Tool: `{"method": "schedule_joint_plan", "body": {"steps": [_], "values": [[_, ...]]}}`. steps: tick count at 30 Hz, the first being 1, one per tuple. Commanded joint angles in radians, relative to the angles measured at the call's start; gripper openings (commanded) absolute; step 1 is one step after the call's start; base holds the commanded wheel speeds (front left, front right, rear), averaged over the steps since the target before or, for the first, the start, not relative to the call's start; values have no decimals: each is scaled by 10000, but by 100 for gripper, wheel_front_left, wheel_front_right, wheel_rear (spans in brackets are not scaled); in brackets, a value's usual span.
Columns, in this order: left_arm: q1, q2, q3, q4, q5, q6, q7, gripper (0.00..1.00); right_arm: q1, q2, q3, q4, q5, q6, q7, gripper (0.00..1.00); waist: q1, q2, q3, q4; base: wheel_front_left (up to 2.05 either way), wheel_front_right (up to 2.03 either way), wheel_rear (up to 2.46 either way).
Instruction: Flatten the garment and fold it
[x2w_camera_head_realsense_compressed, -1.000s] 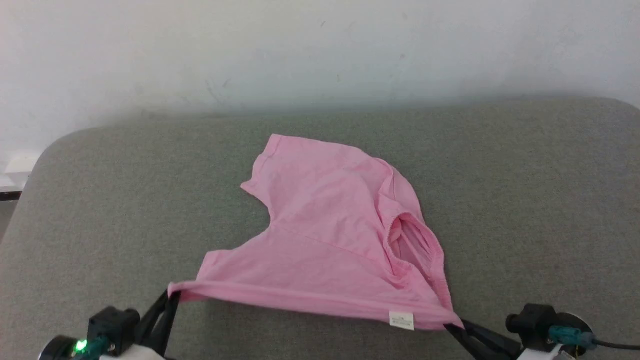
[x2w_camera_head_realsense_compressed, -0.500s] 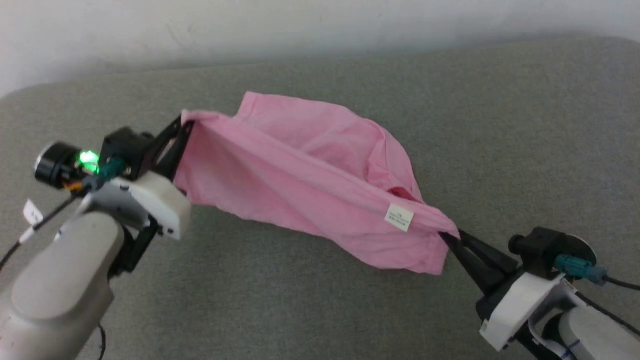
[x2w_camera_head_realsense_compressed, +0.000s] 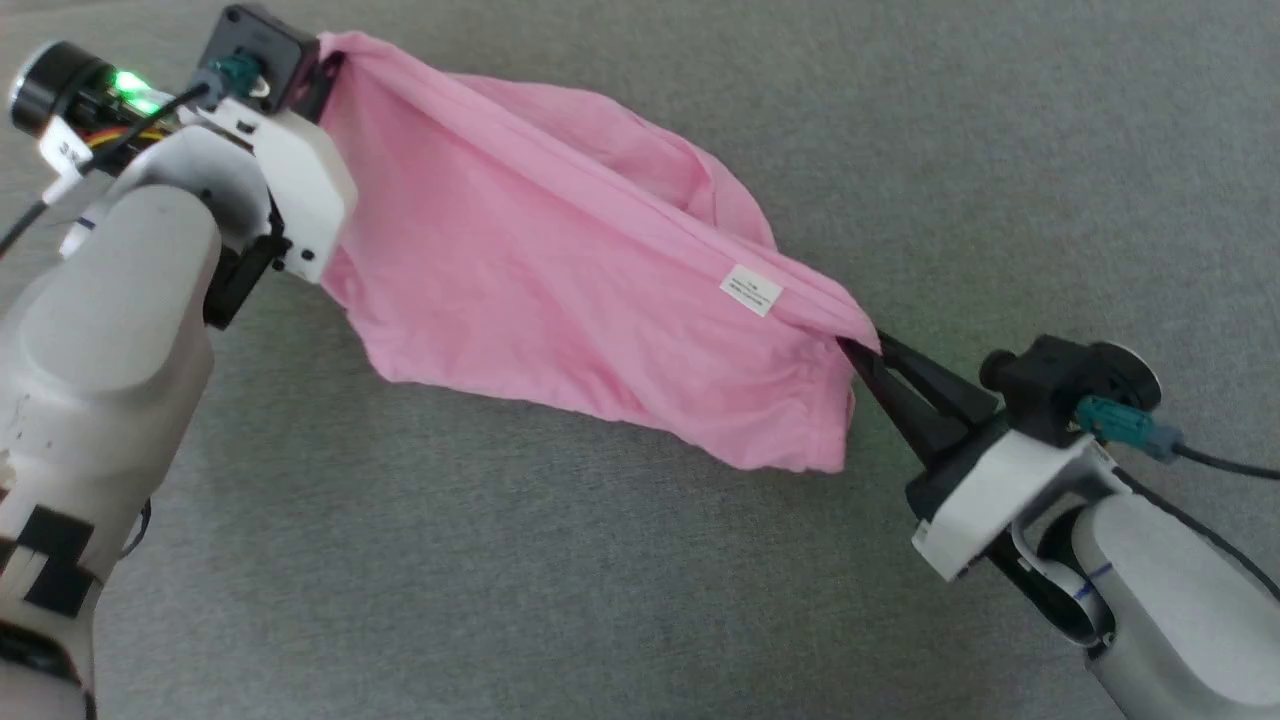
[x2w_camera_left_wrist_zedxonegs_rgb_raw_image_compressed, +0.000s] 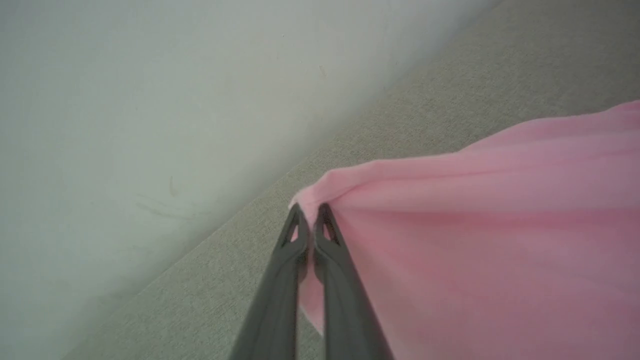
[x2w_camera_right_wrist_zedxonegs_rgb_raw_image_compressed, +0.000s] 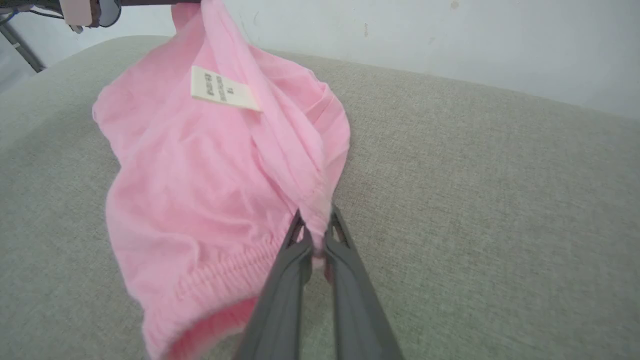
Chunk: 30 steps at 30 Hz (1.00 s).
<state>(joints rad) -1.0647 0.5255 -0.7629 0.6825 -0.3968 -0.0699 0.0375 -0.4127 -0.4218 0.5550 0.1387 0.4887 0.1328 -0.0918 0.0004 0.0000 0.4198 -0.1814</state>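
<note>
The pink garment (x2w_camera_head_realsense_compressed: 560, 270) hangs stretched between my two grippers above the grey cushion (x2w_camera_head_realsense_compressed: 500, 580), its lower part sagging toward the surface. A small white label (x2w_camera_head_realsense_compressed: 751, 290) sits on the taut upper edge. My left gripper (x2w_camera_head_realsense_compressed: 325, 62) is shut on the garment's far left corner at the upper left; in the left wrist view its fingertips (x2w_camera_left_wrist_zedxonegs_rgb_raw_image_compressed: 310, 215) pinch the pink garment (x2w_camera_left_wrist_zedxonegs_rgb_raw_image_compressed: 475, 240). My right gripper (x2w_camera_head_realsense_compressed: 858, 350) is shut on the right corner. In the right wrist view the fingers (x2w_camera_right_wrist_zedxonegs_rgb_raw_image_compressed: 314, 235) clamp the cloth (x2w_camera_right_wrist_zedxonegs_rgb_raw_image_compressed: 200, 190) beside the gathered elastic hem (x2w_camera_right_wrist_zedxonegs_rgb_raw_image_compressed: 225, 277).
The grey fabric cushion spreads under everything, with open surface in front of and to the right of the garment. A pale wall (x2w_camera_left_wrist_zedxonegs_rgb_raw_image_compressed: 125, 100) runs along the cushion's far edge. The left arm's pale forearm (x2w_camera_head_realsense_compressed: 100, 330) takes up the left side of the head view.
Both grippers have carried the garment's near edge away, the left one furthest. The head camera has tilted down, so the wall has left its view.
</note>
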Motion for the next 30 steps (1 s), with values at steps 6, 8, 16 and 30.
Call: {"method": "schedule_joint_plan", "body": {"steps": [6,8,16,30], "values": [[-737,-418,-564,1918,400,-305,-183,0,-444,234,111,432,-158,-21,-29,0,-4,0,1167,-778,0,0,0],[-836,-529,-619,2387,351,-370,-286,0,-486,277,148,428,-144,-21,-93,0,-4,0,1179,-750,0,0,0],[-1236,-1022,-790,3495,252,-499,-1321,100,-211,366,-325,53,-156,-21,-435,100,-4,0,532,-360,0,0,0],[-1909,-553,-2517,2352,-2369,-605,2044,100,1824,752,-1857,-1740,-804,-21,73,100,-4,0,-810,64,0,0,0]]}}
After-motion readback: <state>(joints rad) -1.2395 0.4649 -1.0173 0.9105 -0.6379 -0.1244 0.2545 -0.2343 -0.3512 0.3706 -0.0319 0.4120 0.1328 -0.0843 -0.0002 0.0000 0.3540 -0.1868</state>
